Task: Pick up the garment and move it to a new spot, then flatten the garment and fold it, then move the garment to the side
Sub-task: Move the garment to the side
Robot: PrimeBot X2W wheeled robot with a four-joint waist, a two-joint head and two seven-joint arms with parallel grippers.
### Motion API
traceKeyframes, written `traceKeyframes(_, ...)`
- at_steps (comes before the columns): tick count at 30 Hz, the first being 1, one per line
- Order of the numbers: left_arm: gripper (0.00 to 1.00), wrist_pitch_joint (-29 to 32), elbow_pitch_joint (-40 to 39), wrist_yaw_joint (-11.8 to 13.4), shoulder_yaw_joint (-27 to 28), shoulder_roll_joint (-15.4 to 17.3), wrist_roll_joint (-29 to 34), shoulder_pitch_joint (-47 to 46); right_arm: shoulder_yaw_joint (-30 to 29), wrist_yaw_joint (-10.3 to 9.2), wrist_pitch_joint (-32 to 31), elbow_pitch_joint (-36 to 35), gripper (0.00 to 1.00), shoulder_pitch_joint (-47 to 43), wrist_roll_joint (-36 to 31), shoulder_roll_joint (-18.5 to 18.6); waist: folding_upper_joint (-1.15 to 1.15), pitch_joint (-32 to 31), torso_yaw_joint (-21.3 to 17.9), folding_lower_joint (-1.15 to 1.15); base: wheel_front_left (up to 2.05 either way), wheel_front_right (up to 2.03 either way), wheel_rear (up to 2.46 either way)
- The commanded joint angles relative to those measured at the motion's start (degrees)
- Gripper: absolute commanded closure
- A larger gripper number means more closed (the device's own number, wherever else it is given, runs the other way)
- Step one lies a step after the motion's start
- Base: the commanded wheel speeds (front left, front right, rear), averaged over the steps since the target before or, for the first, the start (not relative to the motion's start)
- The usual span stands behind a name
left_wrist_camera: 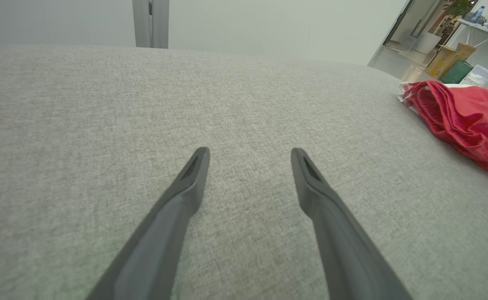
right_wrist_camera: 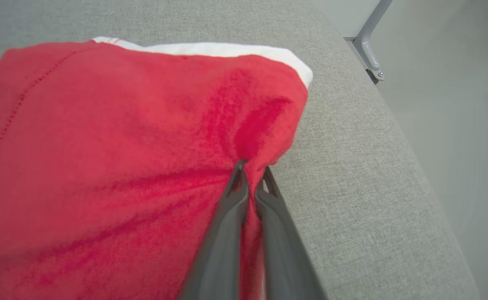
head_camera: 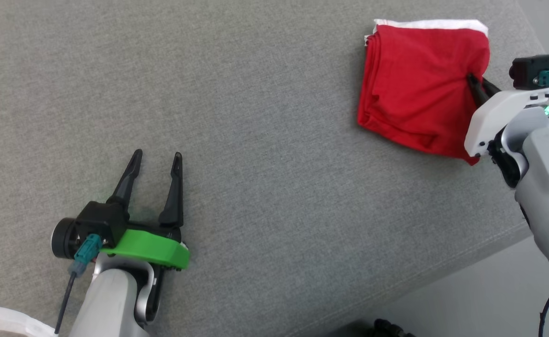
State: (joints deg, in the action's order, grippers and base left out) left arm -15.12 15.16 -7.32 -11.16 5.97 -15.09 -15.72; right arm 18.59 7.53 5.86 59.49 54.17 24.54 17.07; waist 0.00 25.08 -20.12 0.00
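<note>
Here the right gripper (right_wrist_camera: 252,168) has its jaws pinched shut on a ridge of cloth at the right edge of the red garment (head_camera: 415,84). The garment lies folded near the right end of the grey cushion (head_camera: 265,117). The left gripper (head_camera: 157,155) hangs spread wide over bare cushion, well apart. This looks like the last step, moving the garment aside. Next comes a gentle release and a withdrawal that spares the folds.
</note>
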Motion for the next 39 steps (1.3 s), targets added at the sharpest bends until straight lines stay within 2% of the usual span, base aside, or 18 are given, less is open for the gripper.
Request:
traceKeyframes(1,0.0,0.0,-0.1,-0.2,0.1,0.6,-0.5,-1.0,-0.2,-0.08,0.6,0.5,1.0,1.4,-0.7,0.3,0.0,1.5,0.0,0.0,0.0,0.0,0.0)
traceKeyframes(9,0.0,0.0,-0.8,0.1,0.6,1.0,-0.7,-2.3,0.2,-0.08,0.4,3.6,1.0,8.0,-4.8,4.0,0.0,4.0,5.0,0.0,0.0,0.0,0.0)
traceKeyframes(20,0.0,0.0,-2.3,0.4,1.0,0.4,-0.7,-2.6,-3.7,-0.08,0.9,10.3,1.0,16.0,-9.3,12.8,0.0,7.6,10.7,0.0,0.0,0.0,0.0)
traceKeyframes(21,0.0,0.0,-2.4,0.3,1.1,0.3,-0.7,-2.6,-4.8,-0.08,2.1,11.2,0.58,16.7,-10.5,13.6,0.0,7.9,11.1,0.0,0.0,0.0,0.0)
traceKeyframes(22,0.0,0.0,-2.4,0.3,1.2,0.3,-0.6,-2.6,-5.2,-0.08,2.5,11.6,0.0,16.8,-11.3,13.7,0.0,8.0,11.2,0.0,0.0,0.0,0.0)
traceKeyframes(25,0.0,0.1,-2.2,0.3,1.4,0.2,-0.5,-2.6,-6.9,-0.08,4.7,12.3,0.0,17.5,-12.9,13.9,0.0,8.1,11.2,0.0,0.0,0.0,0.0)
traceKeyframes(31,0.0,0.1,-1.9,0.3,1.8,-0.1,-0.5,-2.3,-9.9,-0.08,7.3,13.0,0.0,17.3,-15.5,11.8,0.0,6.6,10.7,0.0,0.0,0.0,0.0)
traceKeyframes(39,0.0,0.0,-1.6,0.0,2.5,-0.8,-1.0,-2.1,-12.3,-0.08,9.1,10.4,0.0,15.8,-18.5,9.2,0.0,1.2,11.3,0.0,0.0,0.0,0.0)
